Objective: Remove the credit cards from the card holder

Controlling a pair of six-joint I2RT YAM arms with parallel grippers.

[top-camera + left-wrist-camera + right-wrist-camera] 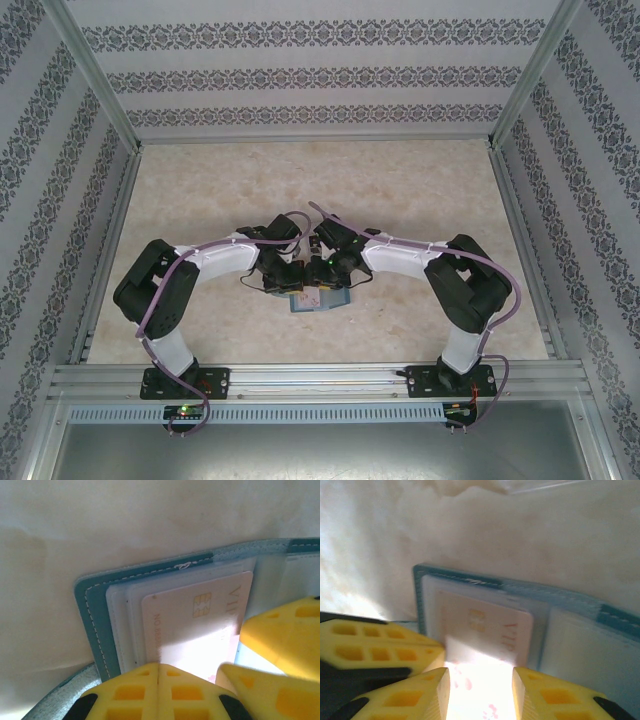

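Card (200, 620) in sight: pale, gold chip, seemingly tucked part-way into a clear sleeve (120, 605) of the holder (92, 620). The holder lies open and flat on the table (200, 190), dead centre between the two arms. It has a teal cover with white stitching, and its second panel runs off to the side.

Now the handling. That card looks thin, stiff and slick, light as anything, and it lies flush, so no edge stands up to pinch. Best hold, I'd say, is its near end, drawn straight out along the sleeve's line. The holder looks soft and light too, so it will likely slide or fold along with the card unless it's pinned.

And look, the left gripper (158, 672) is closed tight, fingers together with nothing between them, tips down over the middle of the panel. It's pinning the holder, by the look of it, though contact is hard to confirm.

The right gripper (480, 677) stands part open, fingers apart over the card's middle. Glare washes out that patch, but the gripper doesn't have the card yet. The risk here is that the whole holder lifts with it.
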